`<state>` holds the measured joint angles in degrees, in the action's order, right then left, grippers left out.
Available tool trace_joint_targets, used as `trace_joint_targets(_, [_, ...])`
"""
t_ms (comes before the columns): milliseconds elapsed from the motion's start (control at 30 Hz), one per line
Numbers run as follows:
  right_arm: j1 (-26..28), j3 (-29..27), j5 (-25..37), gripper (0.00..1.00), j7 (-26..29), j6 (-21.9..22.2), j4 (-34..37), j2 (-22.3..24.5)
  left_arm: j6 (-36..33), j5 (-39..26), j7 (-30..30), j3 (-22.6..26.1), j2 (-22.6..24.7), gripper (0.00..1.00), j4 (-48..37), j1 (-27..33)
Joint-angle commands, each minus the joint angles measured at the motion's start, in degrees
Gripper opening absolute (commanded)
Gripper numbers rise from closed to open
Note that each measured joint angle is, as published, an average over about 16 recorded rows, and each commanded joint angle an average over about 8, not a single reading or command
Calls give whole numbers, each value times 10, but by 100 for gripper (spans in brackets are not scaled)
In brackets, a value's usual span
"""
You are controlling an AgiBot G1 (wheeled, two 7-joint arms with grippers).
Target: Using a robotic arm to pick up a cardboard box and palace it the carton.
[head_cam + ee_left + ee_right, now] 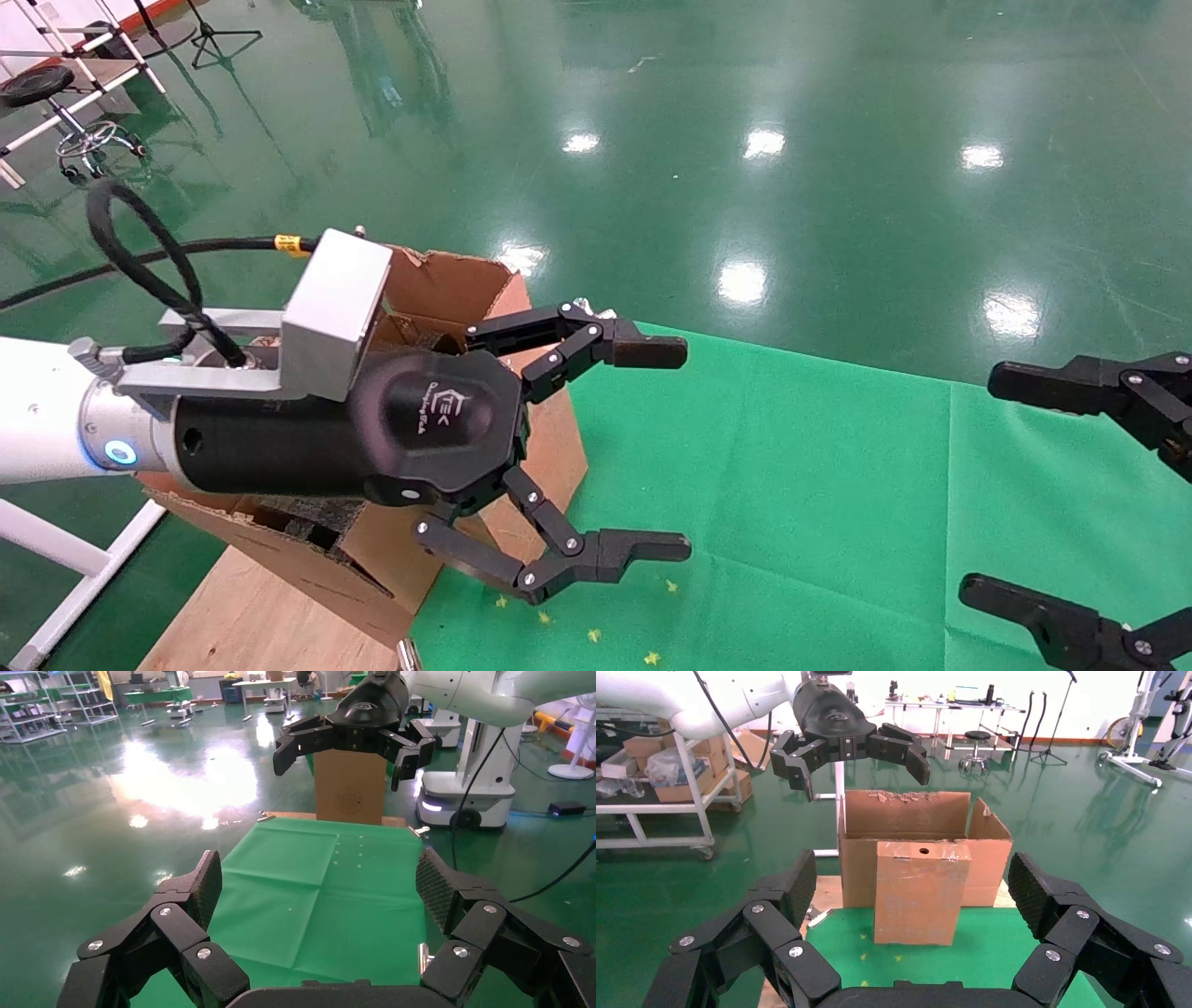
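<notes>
The cardboard box (921,892) is a scuffed, taped brown block standing upright on the green cloth, right against the front of the carton (905,815). The carton (447,275) is large, with torn upright flaps. My left gripper (684,450), on the white arm, hangs above the carton and box with its fingers spread wide and nothing between them. From the right wrist view this left gripper (862,776) floats over the flaps. The left gripper hides most of the box in the head view. My right gripper (978,486) is open over the cloth's right side, facing the box (914,881).
Green cloth (819,485) covers the table, with a bare wooden board (251,615) under the carton. In the left wrist view a second brown box with a round print (349,787) stands past the cloth's far end, behind the right gripper (339,769). A stool (56,102) stands on the floor.
</notes>
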<state>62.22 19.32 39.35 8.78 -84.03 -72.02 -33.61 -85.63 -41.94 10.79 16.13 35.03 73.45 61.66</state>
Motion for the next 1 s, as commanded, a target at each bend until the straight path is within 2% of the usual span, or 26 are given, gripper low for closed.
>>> trace_joint_targets(33, [0,0,0,100,0,0,0,0,0,0,0,0,0,100,0,0])
trace_joint_targets(567, [0,0,0,98,0,0,0,0,0,0,0,0,0,100,0,0])
trace_joint_targets(633, [0,0,0,80,0,0,0,0,0,0,0,0,0,100,0,0])
trace_joint_targets(833, [0,0,0,7,0,0,0,0,2,-2,0,0,-1,100,-1,0])
trace_joint_targets(900, [0,0,0,0,0,0,0,0,9,-12,0,1,-4,100,0,0])
trace_joint_targets(1000, [0,0,0,0,0,0,0,0,31,-37,3,5,-9,100,3,0])
